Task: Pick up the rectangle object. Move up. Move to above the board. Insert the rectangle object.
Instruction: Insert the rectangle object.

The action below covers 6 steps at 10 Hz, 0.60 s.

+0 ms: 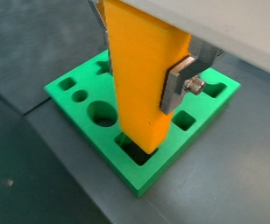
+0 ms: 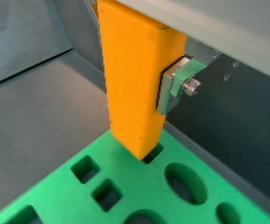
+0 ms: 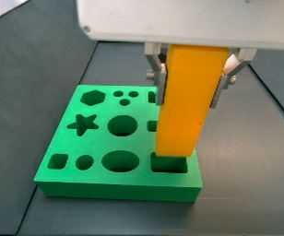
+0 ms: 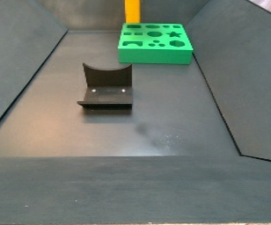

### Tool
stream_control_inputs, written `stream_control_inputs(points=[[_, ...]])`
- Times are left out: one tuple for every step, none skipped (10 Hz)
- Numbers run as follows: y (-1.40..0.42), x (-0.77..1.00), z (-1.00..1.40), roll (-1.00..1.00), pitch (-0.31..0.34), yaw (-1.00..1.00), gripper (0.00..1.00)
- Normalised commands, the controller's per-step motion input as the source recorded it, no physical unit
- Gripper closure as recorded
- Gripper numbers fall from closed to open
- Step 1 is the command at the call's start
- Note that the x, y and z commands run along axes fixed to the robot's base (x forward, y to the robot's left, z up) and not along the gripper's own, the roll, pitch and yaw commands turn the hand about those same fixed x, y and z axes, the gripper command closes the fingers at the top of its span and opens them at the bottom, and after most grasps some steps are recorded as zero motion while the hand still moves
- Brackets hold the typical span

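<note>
- We are seeing the claw (image 3: 194,69) hanging above the near corner of the board (image 3: 89,138), pinching the rectangle object (image 3: 185,97) by its upper part.
- In both wrist views we are looking at a silver finger (image 1: 180,83) lying flat against one face of the orange-yellow block, with a bolt showing on it (image 2: 177,83).
- The rectangle object (image 1: 144,79) is standing upright, and its lower end is hanging just above a rectangular hole at the board's corner.
- In a wrist view the block (image 2: 138,79) is hanging just over the green slab (image 2: 125,188) at that rectangular opening, near the slab's edge.
- The board is lying flat on the dark floor, showing star, circle, hexagon and square cut-outs across its top.
- In a side view the board (image 4: 156,44) is resting at the far end of the enclosure, with the orange block (image 4: 133,10) hanging over its far corner.
- The fixture (image 4: 106,86) is standing nearer the middle of the floor, well apart from the board.
</note>
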Motion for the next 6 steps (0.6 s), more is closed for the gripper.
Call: stream_control_inputs(points=[[-0.18,-0.12,0.0,0.01,0.0,0.29,1.0],[-0.17,0.0,0.0,0.01,0.0,0.03,1.0],[-0.1,0.1,-0.02,0.01,0.0,-0.02,1.0],[-0.01,0.35,-0.08,0.06,0.034,-0.25,1.0],[0.0,0.37,-0.16,0.08,0.063,-0.41,1.0],[0.0,0.18,-0.08,0.06,0.069,-0.38,1.0]])
